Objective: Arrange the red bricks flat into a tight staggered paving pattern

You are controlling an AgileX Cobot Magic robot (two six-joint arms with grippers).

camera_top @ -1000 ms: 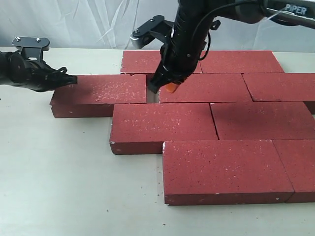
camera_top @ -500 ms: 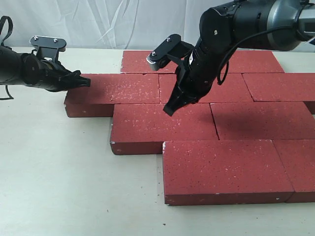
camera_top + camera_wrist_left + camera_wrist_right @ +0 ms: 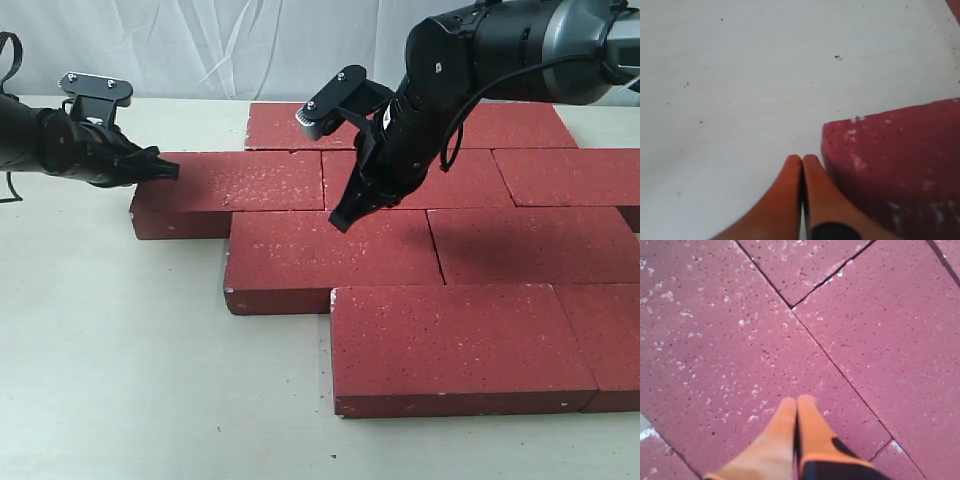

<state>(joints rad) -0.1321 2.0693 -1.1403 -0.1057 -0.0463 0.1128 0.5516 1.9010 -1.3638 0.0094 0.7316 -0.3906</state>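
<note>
Red bricks [image 3: 450, 340] under tilted right claw [image 3: 342, 222]

**Rough speckled brick on a matt counter**

The red bricks [image 3: 330, 255] are seen as matt and rough, pitted with fine pores and flecked with white, with pale chips at some edges. The counter [image 3: 120, 360] is shown smooth, matt and off-white. Smooth orange jaws are carried by the left gripper [image 3: 801, 161] and right gripper [image 3: 796, 401]. The right arm [image 3: 470, 60] is cased in black with a slight sheen.
</note>
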